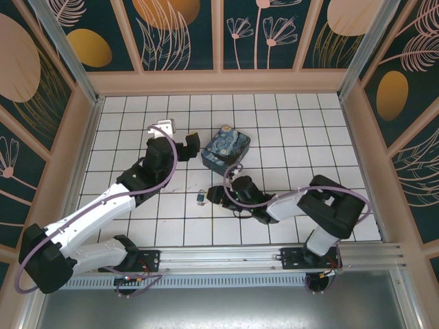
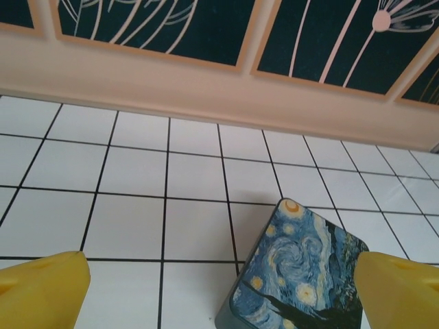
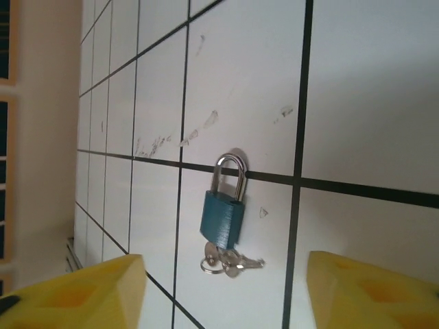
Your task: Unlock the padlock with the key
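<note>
The tiny teal-bodied, silver-shackled padlock [image 3: 223,218] lies flat on the white tiled tabletop [image 3: 363,89], thin metal key [image 3: 233,262] touching its base (inserted or not, unclear). The right gripper [image 3: 225,293], jaws released, faces it; a careless close could skid both away. The left gripper [image 2: 219,291] is likewise released.

Robot lab test cell, not a home. Boxed enclosure: white grid-tile floor [image 1: 288,130], printed floral wall panels [image 1: 182,34] on 3 sides, bare aluminium frame post [image 1: 63,48] in the corner. Left arm [image 1: 96,212] and right arm [image 1: 329,205] are bolted to an extruded aluminium rail [image 1: 226,258] at the near edge.
</note>
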Controlling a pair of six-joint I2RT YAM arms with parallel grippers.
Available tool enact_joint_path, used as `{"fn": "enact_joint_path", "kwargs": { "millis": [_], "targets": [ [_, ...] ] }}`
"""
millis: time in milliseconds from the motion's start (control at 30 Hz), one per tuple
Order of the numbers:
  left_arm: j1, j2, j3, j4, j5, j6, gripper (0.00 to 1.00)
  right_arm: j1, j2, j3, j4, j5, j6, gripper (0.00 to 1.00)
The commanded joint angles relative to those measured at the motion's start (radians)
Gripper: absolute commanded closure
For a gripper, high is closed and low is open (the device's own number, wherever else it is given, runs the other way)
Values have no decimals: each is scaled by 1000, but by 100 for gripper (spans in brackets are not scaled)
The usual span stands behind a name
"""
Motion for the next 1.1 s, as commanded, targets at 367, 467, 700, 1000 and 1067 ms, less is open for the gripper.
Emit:
{"fn": "enact_joint_path", "kwargs": {
  "millis": [367,467,700,1000,1067],
  "targets": [
    [4,-106,-157,303,-168,368,1,-135,-549,158,-718,408,-225,10],
    [51,-102,-169,326,-185,413,1,-235,-686,126,-736,500,-258,5],
    [311,-101,-246,370,-32,332,1,-461,-934,-4,-596,718,-400,1],
    [501,70,-348,537,56,276,1,-651,-827,-24,-541,676,-559,1],
    [534,123,-362,575,57,281,1,-665,-780,-38,-494,679,-624,1]
  ]
}}
